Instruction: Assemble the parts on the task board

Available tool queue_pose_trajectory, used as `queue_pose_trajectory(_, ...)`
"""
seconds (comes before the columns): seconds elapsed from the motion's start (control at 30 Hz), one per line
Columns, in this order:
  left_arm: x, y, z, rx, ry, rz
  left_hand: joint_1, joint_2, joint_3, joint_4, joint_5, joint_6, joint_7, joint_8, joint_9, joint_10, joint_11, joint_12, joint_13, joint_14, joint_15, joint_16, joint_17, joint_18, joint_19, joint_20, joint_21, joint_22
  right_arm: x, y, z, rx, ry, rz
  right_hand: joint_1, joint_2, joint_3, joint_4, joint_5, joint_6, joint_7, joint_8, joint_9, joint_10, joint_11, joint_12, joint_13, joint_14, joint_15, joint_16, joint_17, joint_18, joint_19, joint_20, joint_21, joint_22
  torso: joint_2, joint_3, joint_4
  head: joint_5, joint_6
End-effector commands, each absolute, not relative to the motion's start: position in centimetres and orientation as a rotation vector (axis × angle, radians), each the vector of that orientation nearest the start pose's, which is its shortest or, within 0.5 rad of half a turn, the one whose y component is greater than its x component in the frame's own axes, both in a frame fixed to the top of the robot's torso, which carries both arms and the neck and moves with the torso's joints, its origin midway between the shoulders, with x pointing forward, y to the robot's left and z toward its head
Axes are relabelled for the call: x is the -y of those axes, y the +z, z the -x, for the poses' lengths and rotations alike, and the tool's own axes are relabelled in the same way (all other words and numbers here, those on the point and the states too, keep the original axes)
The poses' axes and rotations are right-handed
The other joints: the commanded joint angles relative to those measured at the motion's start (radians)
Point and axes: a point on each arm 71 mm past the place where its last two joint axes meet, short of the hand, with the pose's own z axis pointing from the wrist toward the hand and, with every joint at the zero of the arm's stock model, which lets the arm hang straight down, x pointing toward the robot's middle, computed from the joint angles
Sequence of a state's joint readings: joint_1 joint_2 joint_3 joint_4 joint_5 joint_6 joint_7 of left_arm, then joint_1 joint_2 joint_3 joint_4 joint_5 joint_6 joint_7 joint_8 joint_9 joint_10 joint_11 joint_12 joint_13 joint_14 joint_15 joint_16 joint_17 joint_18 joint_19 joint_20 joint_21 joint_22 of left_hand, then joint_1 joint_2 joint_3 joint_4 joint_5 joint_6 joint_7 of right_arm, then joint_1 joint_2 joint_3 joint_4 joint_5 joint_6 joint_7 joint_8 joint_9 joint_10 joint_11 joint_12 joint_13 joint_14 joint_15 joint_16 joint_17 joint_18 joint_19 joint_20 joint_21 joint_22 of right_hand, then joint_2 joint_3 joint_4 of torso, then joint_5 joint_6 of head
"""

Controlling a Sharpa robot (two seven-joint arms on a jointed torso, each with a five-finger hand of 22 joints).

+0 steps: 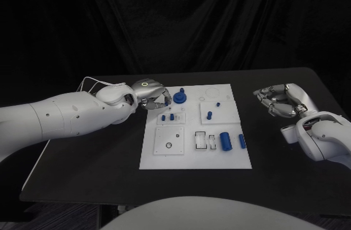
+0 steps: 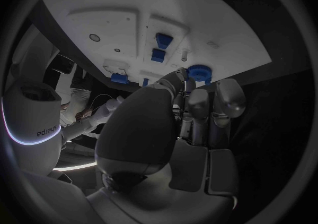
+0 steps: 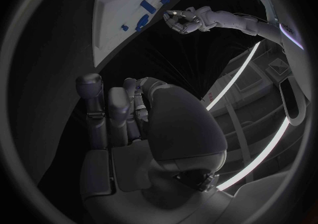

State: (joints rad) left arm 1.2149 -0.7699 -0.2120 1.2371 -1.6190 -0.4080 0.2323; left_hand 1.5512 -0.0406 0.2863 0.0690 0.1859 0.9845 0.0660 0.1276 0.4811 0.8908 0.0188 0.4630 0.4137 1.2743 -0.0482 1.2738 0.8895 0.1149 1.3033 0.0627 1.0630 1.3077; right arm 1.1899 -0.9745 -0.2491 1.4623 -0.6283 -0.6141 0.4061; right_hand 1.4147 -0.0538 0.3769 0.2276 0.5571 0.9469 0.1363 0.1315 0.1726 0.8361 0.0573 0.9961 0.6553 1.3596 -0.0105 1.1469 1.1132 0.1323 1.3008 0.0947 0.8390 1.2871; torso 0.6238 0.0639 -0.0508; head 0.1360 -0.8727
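Task board (image 1: 196,154): white plate lying flat at the middle of the black table (image 1: 88,174), long side running away from the robot.

Parts, all placed relative to the task board:
- Round blue knob (image 1: 180,96), standing at the far left corner region of the board.
- Two short blue pegs (image 1: 167,118), upright in a small square plate on the left half, just nearer than the knob.
- Two blue pegs (image 1: 213,110), upright in the square plate on the far right half.
- Blue cylinder (image 1: 226,140), lying on the near right half beside the rectangular slots.
- Slim blue bar (image 1: 242,141), lying just right of the cylinder, near the board's right edge.

Left hand (image 1: 150,94): over the board's far left edge, just left of the round blue knob and just beyond the two short pegs. Fingers curled downward toward the board surface. Contact with the knob not determinable; nothing visibly held, and whether closed or spread cannot be told.

Right hand (image 1: 281,101): off the board, well apart from its right edge, above the table. Fingers curled in toward the palm, holding nothing. No part near this hand.
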Motion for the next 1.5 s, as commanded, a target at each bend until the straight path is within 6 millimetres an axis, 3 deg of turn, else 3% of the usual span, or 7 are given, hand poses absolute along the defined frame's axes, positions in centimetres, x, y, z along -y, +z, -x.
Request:
queue_pose_trajectory(0.03, -23.5, -24.2, -50.3, -1.619, -0.593, -0.539, -0.012, 0.0, 0.006, 0.002, -0.002, 0.0, 0.005, -0.004, 0.0, 0.007, 0.002, -0.001, -0.001, 0.0, 0.003, -0.004, -0.002, -0.002, 0.002, 0.001, -0.007, 0.055, 29.9, -24.1, -45.8, -1.499, 0.93, -0.508, 0.009, 0.001, 0.003, -0.002, 0.007, 0.0, 0.004, 0.006, 0.001, -0.003, 0.003, 0.003, -0.001, -0.003, 0.0, -0.006, -0.002, 0.008, -0.002, -0.001, -0.006, 0.001, -0.005, 0.0034, 0.0031, -0.003, 0.0)
queue_pose_trajectory(0.27, -23.4, -24.5, -50.5, -1.632, -0.584, -0.539, -0.012, -0.001, 0.006, 0.002, -0.004, 0.002, 0.006, -0.003, 0.0, 0.01, 0.003, -0.003, -0.001, -0.002, 0.003, -0.007, -0.005, -0.002, 0.001, 0.001, -0.01, 0.055, 30.0, -24.1, -45.7, -1.502, 0.928, -0.511, 0.009, 0.002, 0.004, -0.002, 0.007, 0.0, 0.004, 0.006, 0.001, -0.003, 0.003, 0.003, -0.001, -0.003, 0.0, -0.006, -0.002, 0.008, -0.002, -0.001, -0.006, 0.001, -0.008, 0.0052, 0.0096, -0.011, 0.0)
queue_pose_trajectory(0.43, -23.1, -24.7, -50.7, -1.637, -0.585, -0.542, -0.013, 0.0, 0.007, 0.002, -0.005, 0.003, 0.006, -0.004, 0.0, 0.014, 0.003, -0.003, -0.002, -0.001, 0.004, -0.007, -0.005, -0.002, 0.002, 0.001, -0.008, 0.056, 30.0, -24.1, -45.7, -1.503, 0.928, -0.513, 0.009, 0.002, 0.004, -0.002, 0.007, 0.0, 0.004, 0.006, 0.001, -0.004, 0.003, 0.002, -0.002, -0.004, 0.0, -0.007, -0.002, 0.008, -0.003, -0.001, -0.007, 0.001, -0.008, 0.0019, 0.0146, -0.019, 0.0)
queue_pose_trajectory(0.57, -22.8, -24.9, -50.8, -1.641, -0.586, -0.545, -0.013, 0.0, 0.007, 0.002, -0.006, 0.003, 0.006, -0.004, 0.0, 0.016, 0.003, -0.004, -0.002, -0.002, 0.004, -0.008, -0.006, -0.002, 0.002, 0.001, -0.009, 0.056, 30.0, -24.2, -45.7, -1.504, 0.928, -0.513, 0.009, 0.002, 0.004, -0.002, 0.007, 0.0, 0.004, 0.006, 0.001, -0.004, 0.003, 0.002, -0.002, -0.004, 0.0, -0.007, -0.002, 0.008, -0.003, -0.001, -0.007, 0.001, -0.007, -0.0017, 0.0121, -0.017, 0.0)
queue_pose_trajectory(0.67, -22.6, -25.1, -50.9, -1.647, -0.586, -0.547, -0.014, 0.0, 0.007, 0.002, -0.007, 0.004, 0.007, -0.004, 0.0, 0.019, 0.003, -0.004, -0.003, -0.002, 0.004, -0.008, -0.007, -0.002, 0.002, 0.001, -0.009, 0.056, 30.0, -24.1, -45.6, -1.504, 0.928, -0.513, 0.009, 0.002, 0.004, -0.002, 0.007, 0.0, 0.004, 0.006, 0.001, -0.004, 0.003, 0.002, -0.002, -0.004, 0.0, -0.007, -0.002, 0.008, -0.003, -0.001, -0.007, 0.001, -0.005, -0.0008, 0.0086, -0.014, 0.0)
queue_pose_trajectory(0.9, -22.2, -25.3, -51.0, -1.659, -0.589, -0.552, -0.015, 0.0, 0.007, 0.003, -0.008, 0.005, 0.007, -0.004, 0.001, 0.021, 0.004, -0.005, -0.003, -0.003, 0.004, -0.009, -0.009, -0.003, 0.003, 0.001, -0.008, 0.057, 30.0, -24.1, -45.6, -1.504, 0.929, -0.513, 0.01, 0.003, 0.005, -0.003, 0.007, 0.0, 0.004, 0.006, 0.001, -0.005, 0.004, 0.001, -0.002, -0.004, 0.0, -0.007, -0.003, 0.008, -0.003, -0.001, -0.007, 0.001, -0.003, 0.0031, 0.0092, -0.015, 0.0)
queue_pose_trajectory(1.5, -21.5, -26.0, -51.2, -1.673, -0.595, -0.562, -0.017, 0.0, 0.007, 0.003, -0.012, 0.005, 0.008, -0.005, 0.001, 0.023, 0.004, -0.007, -0.004, -0.003, 0.005, -0.011, -0.011, -0.003, 0.003, 0.001, -0.008, 0.058, 30.0, -24.1, -45.6, -1.502, 0.929, -0.513, 0.01, 0.003, 0.006, -0.004, 0.008, -0.001, 0.004, 0.006, 0.001, -0.006, 0.003, 0.001, -0.003, -0.003, 0.0, -0.006, -0.002, 0.008, -0.003, -0.001, -0.007, 0.001, -0.006, 0.0017, 0.0085, -0.017, 0.0)
